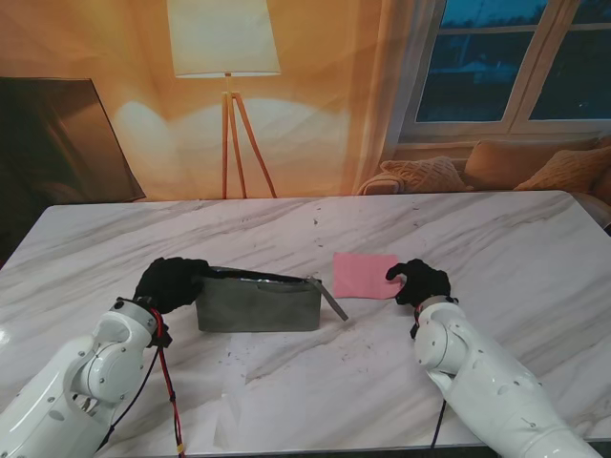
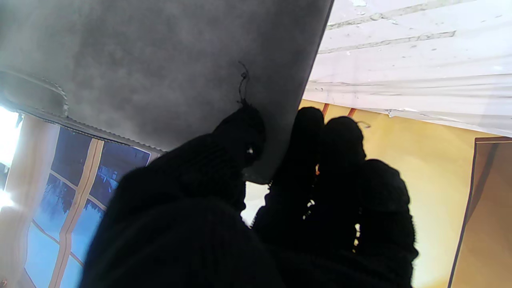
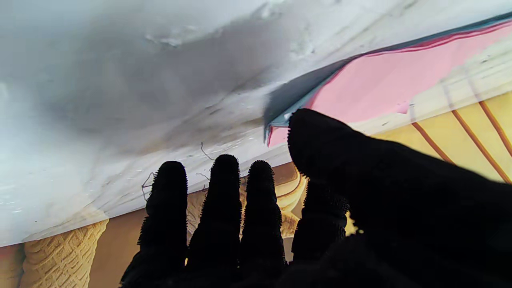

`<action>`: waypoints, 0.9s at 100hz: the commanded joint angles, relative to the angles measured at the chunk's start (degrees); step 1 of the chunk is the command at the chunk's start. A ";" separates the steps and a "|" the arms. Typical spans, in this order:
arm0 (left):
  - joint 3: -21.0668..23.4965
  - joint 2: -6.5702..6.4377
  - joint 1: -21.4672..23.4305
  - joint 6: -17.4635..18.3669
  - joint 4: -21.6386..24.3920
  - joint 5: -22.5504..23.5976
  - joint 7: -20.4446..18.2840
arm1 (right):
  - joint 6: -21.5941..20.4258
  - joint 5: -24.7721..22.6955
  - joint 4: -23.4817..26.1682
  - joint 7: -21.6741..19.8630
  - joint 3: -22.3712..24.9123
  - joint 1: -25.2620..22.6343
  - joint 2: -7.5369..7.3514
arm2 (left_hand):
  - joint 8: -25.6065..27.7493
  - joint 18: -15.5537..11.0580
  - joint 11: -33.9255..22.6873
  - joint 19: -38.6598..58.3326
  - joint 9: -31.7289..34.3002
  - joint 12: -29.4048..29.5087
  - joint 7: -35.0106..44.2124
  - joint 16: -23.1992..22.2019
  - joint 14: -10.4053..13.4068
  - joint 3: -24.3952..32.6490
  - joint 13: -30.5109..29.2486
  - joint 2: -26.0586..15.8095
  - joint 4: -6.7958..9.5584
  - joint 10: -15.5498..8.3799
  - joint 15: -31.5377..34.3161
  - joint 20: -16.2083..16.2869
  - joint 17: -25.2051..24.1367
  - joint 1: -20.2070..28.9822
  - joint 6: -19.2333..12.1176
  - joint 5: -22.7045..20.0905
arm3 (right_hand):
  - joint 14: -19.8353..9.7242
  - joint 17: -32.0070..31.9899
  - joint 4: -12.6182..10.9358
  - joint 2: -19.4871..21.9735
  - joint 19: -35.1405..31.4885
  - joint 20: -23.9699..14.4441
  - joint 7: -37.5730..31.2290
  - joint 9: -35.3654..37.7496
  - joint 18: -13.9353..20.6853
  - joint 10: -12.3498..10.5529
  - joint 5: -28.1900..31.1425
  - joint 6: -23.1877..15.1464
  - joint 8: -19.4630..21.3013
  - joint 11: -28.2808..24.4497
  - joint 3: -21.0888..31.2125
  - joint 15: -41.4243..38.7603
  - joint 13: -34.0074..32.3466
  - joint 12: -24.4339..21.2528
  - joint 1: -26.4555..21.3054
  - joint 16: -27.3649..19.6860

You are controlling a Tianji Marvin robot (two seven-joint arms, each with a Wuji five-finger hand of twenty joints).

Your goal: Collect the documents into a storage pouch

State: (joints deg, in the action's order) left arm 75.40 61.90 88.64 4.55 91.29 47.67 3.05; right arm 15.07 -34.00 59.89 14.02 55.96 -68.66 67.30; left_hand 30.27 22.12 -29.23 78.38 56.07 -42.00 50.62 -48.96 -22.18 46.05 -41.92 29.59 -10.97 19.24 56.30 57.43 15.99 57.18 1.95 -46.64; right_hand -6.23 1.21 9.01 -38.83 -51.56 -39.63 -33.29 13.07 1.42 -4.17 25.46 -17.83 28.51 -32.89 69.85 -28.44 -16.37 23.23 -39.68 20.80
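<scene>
stand view showed one grey pouch (image 1: 258,303), one pink document (image 1: 366,275) and two black-gloved hands on the marble table (image 1: 496,239). the pouch stood lower centre-left of the frame, its left end pinched by the left hand (image 1: 170,282); the left wrist view showed the thumb (image 2: 236,136) on one face of the grey fabric (image 2: 160,72) and fingers on the other. the pink sheet lay just right of the pouch, apart from it. the right hand (image 1: 422,281) rested at the sheet's right edge, thumb (image 3: 320,140) on its corner (image 3: 360,84), the other fingers (image 3: 224,192) straight and loosely parted.
</scene>
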 commanded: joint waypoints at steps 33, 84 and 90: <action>-0.56 0.18 -0.21 -0.32 -0.11 -0.75 -1.33 | -2.40 0.72 -7.85 3.07 -4.17 4.23 1.47 | 2.76 -4.27 -1.29 -0.58 0.70 -1.01 2.10 -0.71 -3.72 -1.14 0.76 -1.48 -0.76 -2.15 1.17 -1.50 -1.67 1.68 2.52 0.43 | -1.38 -0.40 -2.39 -4.09 0.37 0.57 -1.95 -2.54 1.73 1.74 -2.64 -3.29 0.74 -0.52 4.20 -3.48 0.42 -0.53 0.84 0.89; -0.40 0.10 -0.07 -0.22 0.11 -0.78 -1.91 | -4.27 4.69 -18.15 8.89 -9.55 9.37 4.87 | 2.94 -4.22 -1.42 -0.60 0.71 -0.92 1.97 -0.70 -3.82 -1.01 0.68 -1.40 -0.79 -2.04 1.25 -1.62 -1.66 1.56 2.62 0.38 | -0.71 2.19 -2.55 5.31 -5.58 0.05 -4.25 0.39 1.17 -2.94 4.44 -2.89 -0.94 -6.01 -0.90 -7.37 -3.92 1.24 -2.99 2.30; -0.43 0.10 -0.08 -0.23 0.10 -0.84 -1.94 | -4.44 4.94 -18.74 9.25 -9.78 9.61 5.08 | 2.96 -4.20 -1.44 -0.60 0.73 -0.92 1.97 -0.70 -3.78 -1.00 0.70 -1.40 -0.80 -2.16 1.25 -1.62 -1.66 1.53 2.59 0.37 | -0.64 2.37 -2.51 6.90 -6.16 0.06 -5.39 1.85 1.31 -3.37 7.19 -1.94 -0.99 -6.21 -2.22 -7.76 -4.50 1.25 -2.61 2.48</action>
State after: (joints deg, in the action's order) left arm 75.02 61.90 88.36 4.27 91.18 46.93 2.02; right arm 10.76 -29.16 41.62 23.87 46.36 -59.12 71.86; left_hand 31.20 22.12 -29.23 78.38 56.06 -42.00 50.57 -48.97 -22.17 46.11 -41.92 29.59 -10.94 19.25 56.28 57.05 15.96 57.19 1.95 -46.64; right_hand -7.40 3.31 9.00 -34.27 -56.45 -39.37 -36.52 13.72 1.44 -6.13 29.12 -19.93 27.83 -38.87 68.62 -34.60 -17.39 24.34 -40.99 22.29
